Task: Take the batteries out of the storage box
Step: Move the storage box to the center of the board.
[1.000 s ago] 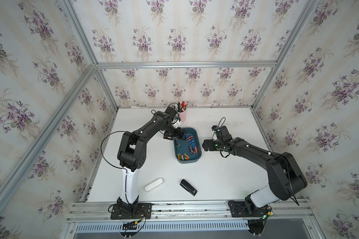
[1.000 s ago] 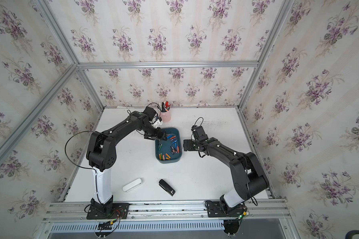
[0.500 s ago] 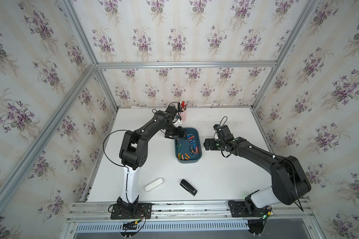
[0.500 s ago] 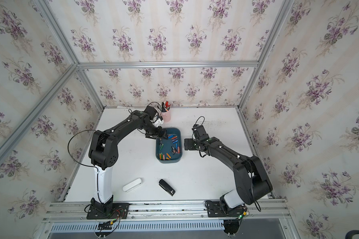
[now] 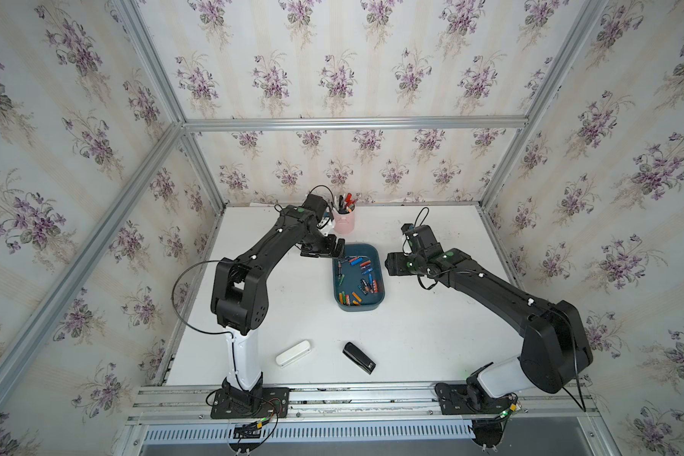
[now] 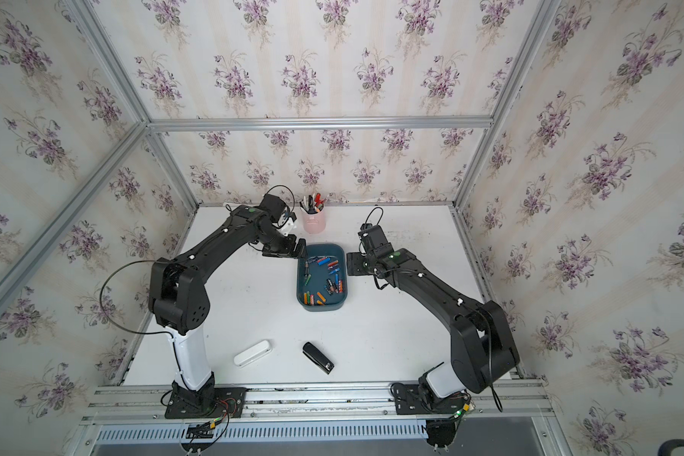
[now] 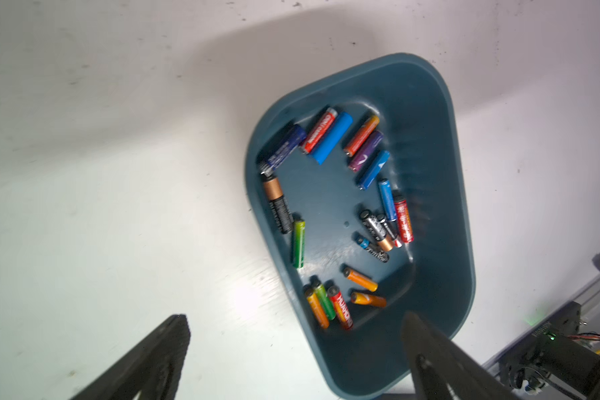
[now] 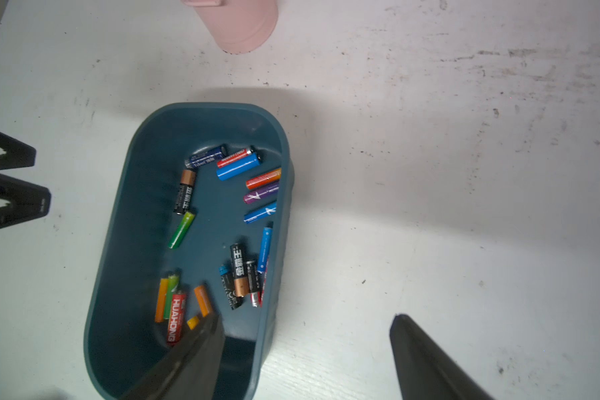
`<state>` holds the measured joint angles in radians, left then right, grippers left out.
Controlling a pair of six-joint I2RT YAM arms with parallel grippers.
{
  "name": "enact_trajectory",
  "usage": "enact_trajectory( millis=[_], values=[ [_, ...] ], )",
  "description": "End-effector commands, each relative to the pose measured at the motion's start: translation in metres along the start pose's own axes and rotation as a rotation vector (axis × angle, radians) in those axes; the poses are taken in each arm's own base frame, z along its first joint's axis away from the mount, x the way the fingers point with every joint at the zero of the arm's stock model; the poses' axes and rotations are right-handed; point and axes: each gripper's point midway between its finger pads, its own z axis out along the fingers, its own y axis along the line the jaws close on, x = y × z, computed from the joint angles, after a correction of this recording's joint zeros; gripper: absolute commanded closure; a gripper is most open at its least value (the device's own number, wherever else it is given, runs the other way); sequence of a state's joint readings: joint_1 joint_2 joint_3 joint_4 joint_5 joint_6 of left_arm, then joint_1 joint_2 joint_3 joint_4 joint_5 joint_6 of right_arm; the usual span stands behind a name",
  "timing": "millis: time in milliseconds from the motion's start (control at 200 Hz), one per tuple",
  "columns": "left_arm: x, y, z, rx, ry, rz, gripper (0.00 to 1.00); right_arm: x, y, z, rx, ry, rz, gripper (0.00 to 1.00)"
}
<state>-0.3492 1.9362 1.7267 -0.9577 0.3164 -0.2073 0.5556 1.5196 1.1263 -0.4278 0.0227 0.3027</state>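
So the storage box (image 5: 358, 308) sat about midway across the white table (image 5: 419, 339), a bit toward the far side, with its long axis running near-to-far in both top views. It was dark teal and shallow, with rounded corners and no lid.

All the batteries (image 7: 374, 227) were inside it, lying flat and pointing all over. The ones at the far end lay roughly left-to-right, a green one ran along the left wall, and a little row at the near end pointed more or less near-to-far. Wraps were blue, red, orange, purple, green and black-with-copper, and one red cell read HUAHONG.

My left gripper (image 7: 294, 315) showed at the box's far-left corner in both top views, jaws spread wide and holding nothing. My right gripper (image 8: 306, 317) was just beside the right wall, jaws also apart and empty. In its wrist view one finger crossed the box's inside and the other bare table.

Hard bits: that same finger covered most of a yellow-orange cell, and the right wall cut off a red one. I made it eighteen or so, though the pile by the right wall overlapped too much to be sure.
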Motion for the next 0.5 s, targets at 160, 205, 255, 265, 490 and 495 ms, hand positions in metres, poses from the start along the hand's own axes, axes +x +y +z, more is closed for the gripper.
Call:
enact_trajectory(
  millis=[160, 205, 255, 265, 490, 495],
  values=[
    [0.030, 0.040, -0.027, -0.141, 0.020, -0.030, 0.00, 0.018, 0.047, 0.025, -0.046, 0.111, -0.109, 0.45],
    [0.035, 0.044, -0.028, -0.145, 0.023, -0.043, 0.00, 0.021, 0.052, 0.032, -0.051, 0.126, -0.117, 0.49],
    [0.039, 0.047, -0.028, -0.146, 0.027, -0.055, 0.00, 0.026, 0.056, 0.041, -0.052, 0.150, -0.124, 0.55],
    [0.040, 0.048, -0.028, -0.146, 0.029, -0.058, 0.00, 0.027, 0.056, 0.043, -0.051, 0.156, -0.125, 0.56],
    [0.057, 0.063, -0.024, -0.159, 0.051, -0.106, 0.00, 0.048, 0.064, 0.073, -0.036, 0.253, -0.177, 0.68],
    [0.057, 0.063, -0.024, -0.159, 0.052, -0.106, 0.00, 0.049, 0.064, 0.074, -0.036, 0.255, -0.177, 0.69]
  ],
)
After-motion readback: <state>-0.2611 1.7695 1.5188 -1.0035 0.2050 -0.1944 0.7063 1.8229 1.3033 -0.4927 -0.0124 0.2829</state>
